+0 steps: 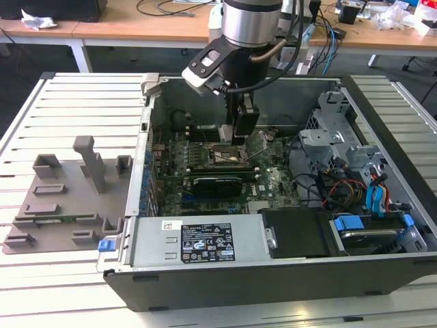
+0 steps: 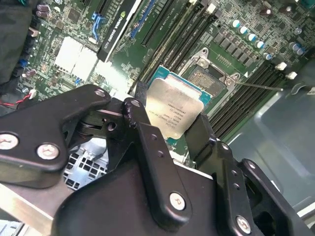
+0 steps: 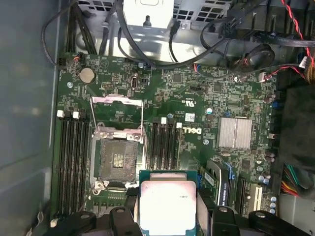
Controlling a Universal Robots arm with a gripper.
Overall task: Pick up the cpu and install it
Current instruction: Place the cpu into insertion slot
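gripper (image 2: 170,114) clamped on cpu (image 3: 167,202) by opposite edges | square silver top faces both wrist cameras | open socket (image 3: 118,160) near, memory slots (image 3: 74,157) flanking it

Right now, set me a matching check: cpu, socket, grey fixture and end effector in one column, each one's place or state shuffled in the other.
Things:
1. cpu
2. socket
3. grey fixture
4. end effector

Places or states:
A. on the slatted table, outside the case
B. open and empty on the motherboard
C. gripped between two black fingers
D. inside the case, over the motherboard

Pairs: 1-C, 2-B, 3-A, 4-D.
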